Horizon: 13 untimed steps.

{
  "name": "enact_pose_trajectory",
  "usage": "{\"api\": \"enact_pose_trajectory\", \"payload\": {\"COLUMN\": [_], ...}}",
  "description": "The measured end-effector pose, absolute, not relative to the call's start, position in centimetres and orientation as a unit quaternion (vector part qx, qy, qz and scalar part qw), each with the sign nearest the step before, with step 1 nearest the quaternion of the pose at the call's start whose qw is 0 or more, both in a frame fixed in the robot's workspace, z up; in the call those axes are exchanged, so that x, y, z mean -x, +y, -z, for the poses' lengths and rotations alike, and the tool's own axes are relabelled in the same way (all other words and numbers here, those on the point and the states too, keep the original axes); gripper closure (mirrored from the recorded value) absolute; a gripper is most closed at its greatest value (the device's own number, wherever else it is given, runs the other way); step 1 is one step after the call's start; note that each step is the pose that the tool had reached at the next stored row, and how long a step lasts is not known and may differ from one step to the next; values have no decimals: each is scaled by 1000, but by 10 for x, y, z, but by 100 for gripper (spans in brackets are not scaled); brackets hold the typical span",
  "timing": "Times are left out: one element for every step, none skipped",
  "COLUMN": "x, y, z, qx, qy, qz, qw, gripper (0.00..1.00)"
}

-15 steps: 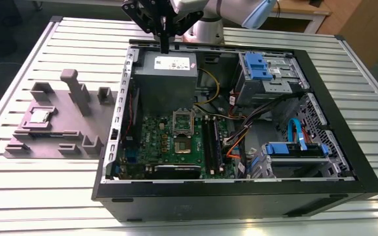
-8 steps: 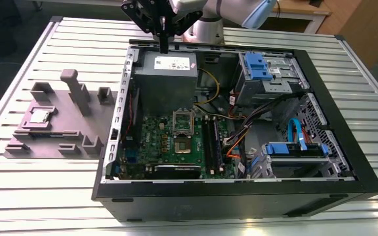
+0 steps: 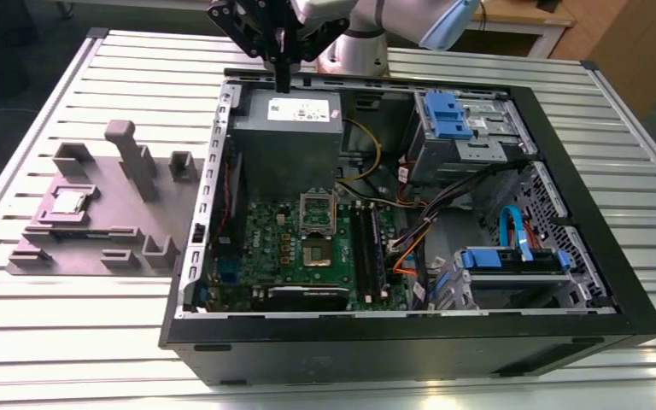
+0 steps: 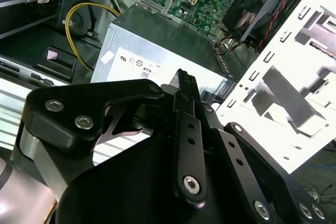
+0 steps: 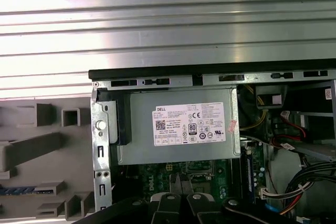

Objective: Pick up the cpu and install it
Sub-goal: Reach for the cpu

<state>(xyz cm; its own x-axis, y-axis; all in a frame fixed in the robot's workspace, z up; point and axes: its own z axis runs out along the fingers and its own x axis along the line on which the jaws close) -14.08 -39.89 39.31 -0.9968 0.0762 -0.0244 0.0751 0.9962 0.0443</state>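
The gripper (image 3: pixel 284 84) hangs over the far rim of the open computer case (image 3: pixel 601 282), which lies on its side in the middle of the slatted metal bench (image 3: pixel 134 60). Its two black fingers (image 4: pixel 185 85) are drawn together, with no gap showing between them, and nothing is held. The tips point down at the far end of the grey power supply (image 3: pixel 288 128) without touching it. In the first wrist view the closed tips (image 5: pixel 181 181) sit over the green motherboard (image 5: pixel 157 174), just past the power supply's labelled face (image 5: pixel 181 129).

The cpu (image 3: pixel 72 202) lies flat, silver top up, in a square recess of the grey parts fixture (image 3: pixel 134 248). The fixture rests on the bench beside the case, toward the bench edge at the exterior view's left, so the cpu is well apart from the gripper.

Inside the case, the CPU socket (image 3: pixel 318 248) sits near the middle of the motherboard (image 3: pixel 254 248). Blue drive caddies (image 3: pixel 448 115) stand at the side toward the exterior view's right.
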Motion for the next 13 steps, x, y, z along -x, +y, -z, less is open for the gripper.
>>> {"api": "enact_pose_trajectory", "payload": {"x": [141, 141, 141, 142, 142, 142, 142, 143, 143, 143, 143, 143, 143], "y": [-399, -399, -399, -399, -399, -399, -399, -399, -399, -399, -399, -399, -399], "z": [-393, -393, -393, -393, -393, -393, -393, -393, -393, -393, -393, -393, -393], "qx": [-38, -38, -38, -38, -38, -38, -38, -38, -38, -38, -38, -38, -38], "qy": [999, 999, 999, 999, 999, 999, 999, 999, 999, 999, 999, 999, 999], "qz": [-22, -22, -22, -22, -22, -22, -22, -22, -22, -22, -22, -22, -22], "qw": [13, 13, 13, 13, 13, 13, 13, 13, 13, 13, 13, 13, 13], "gripper": [90, 90, 90, 90, 90, 90, 90, 90, 90, 90, 90, 90, 90]}}
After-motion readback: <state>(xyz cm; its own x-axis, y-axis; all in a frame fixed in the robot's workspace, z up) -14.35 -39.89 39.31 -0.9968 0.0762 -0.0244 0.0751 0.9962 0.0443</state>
